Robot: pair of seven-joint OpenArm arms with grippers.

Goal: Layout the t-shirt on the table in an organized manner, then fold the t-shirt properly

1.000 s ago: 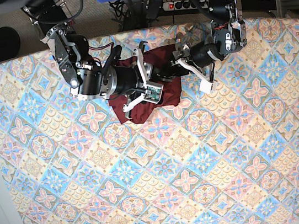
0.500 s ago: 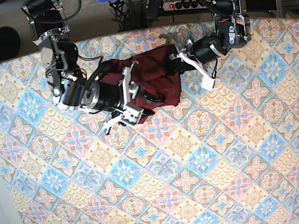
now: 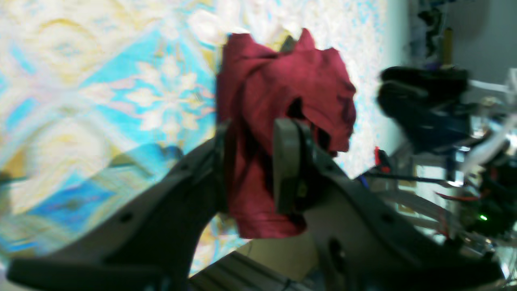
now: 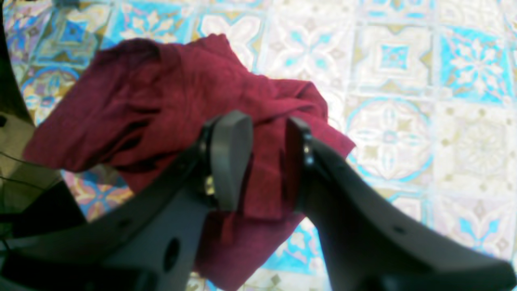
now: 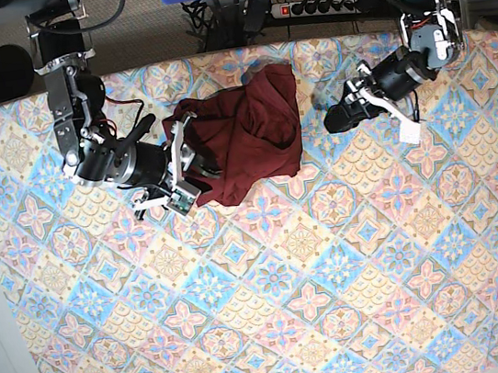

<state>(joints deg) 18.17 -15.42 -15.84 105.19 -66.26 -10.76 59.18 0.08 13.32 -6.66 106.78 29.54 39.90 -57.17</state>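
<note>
The near half of the bench shows only its patterned cloth. Toward the far side the t-shirt lies in a crumpled heap. The right claw is at the heap's edge, its jaws partly apart with nothing between them. The left claw is on the shirt's other side, apart from it, with bare bench between. Its jaws stand partly apart and carry nothing, and its wrist view shows the shirt through the gap. Beyond the far edge a power strip lies among cables
</note>
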